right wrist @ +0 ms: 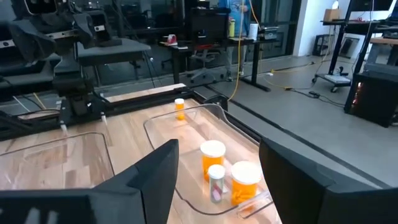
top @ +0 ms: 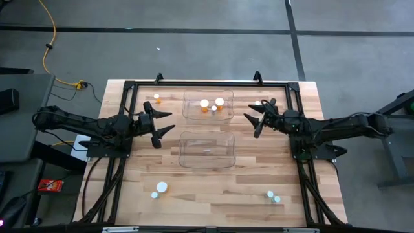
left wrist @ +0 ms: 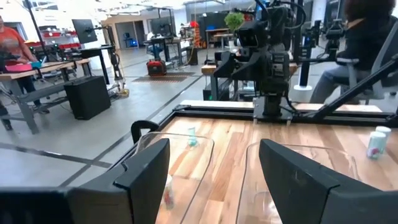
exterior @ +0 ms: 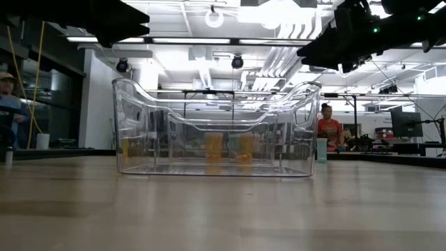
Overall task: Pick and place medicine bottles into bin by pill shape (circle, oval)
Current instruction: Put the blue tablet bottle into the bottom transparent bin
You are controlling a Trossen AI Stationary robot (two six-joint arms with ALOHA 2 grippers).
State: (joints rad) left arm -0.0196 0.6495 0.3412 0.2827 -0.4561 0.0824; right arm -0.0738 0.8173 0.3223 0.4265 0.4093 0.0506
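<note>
Two orange bottles with white caps and a small clear one stand in the far clear bin; they also show in the right wrist view. The near clear bin holds nothing that I can see. Loose bottles stand on the table: an orange one at the far left, a pale one by the right arm, two at the near left and two at the near right. My left gripper is open and empty left of the bins. My right gripper is open and empty right of them.
A black frame runs around the table's edge. The wooden top lies bare between the near bottles. In the low view the near bin stands in front of the far one. People show in the room beyond the table.
</note>
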